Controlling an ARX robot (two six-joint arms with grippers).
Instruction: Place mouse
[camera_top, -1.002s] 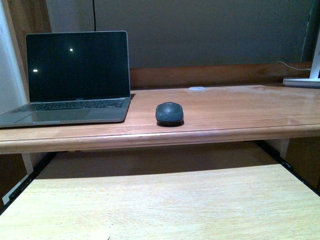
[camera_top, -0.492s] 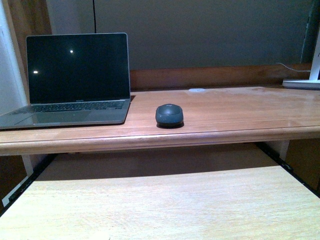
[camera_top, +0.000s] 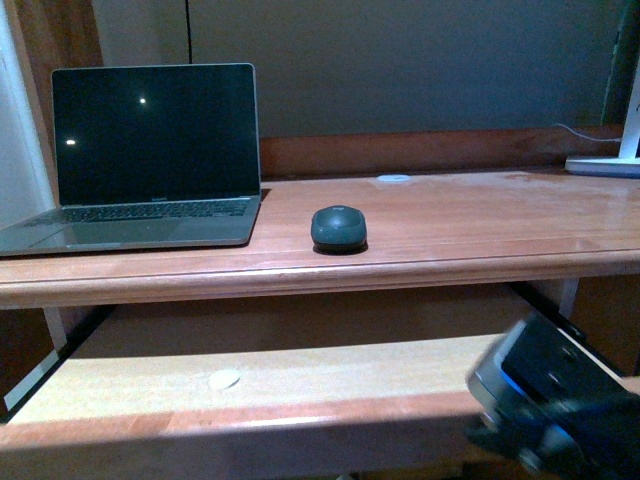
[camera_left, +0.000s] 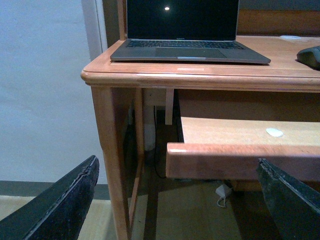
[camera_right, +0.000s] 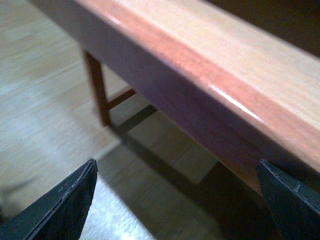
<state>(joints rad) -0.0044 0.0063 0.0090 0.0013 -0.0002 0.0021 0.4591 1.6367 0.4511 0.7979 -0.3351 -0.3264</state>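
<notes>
Mouse-placing is at the shelf-closing step: right claw (camera_top: 560, 400), jaws apart and empty, low before the tabletop (camera_top: 480, 215), must go on pushing the pull-out shelf in under it; left claw (camera_left: 180, 200) likewise apart.

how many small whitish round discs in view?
2. One whitish disc at the back of the desk top, behind the mouse. Another disc on the pull-out shelf below. None else visible.
</notes>
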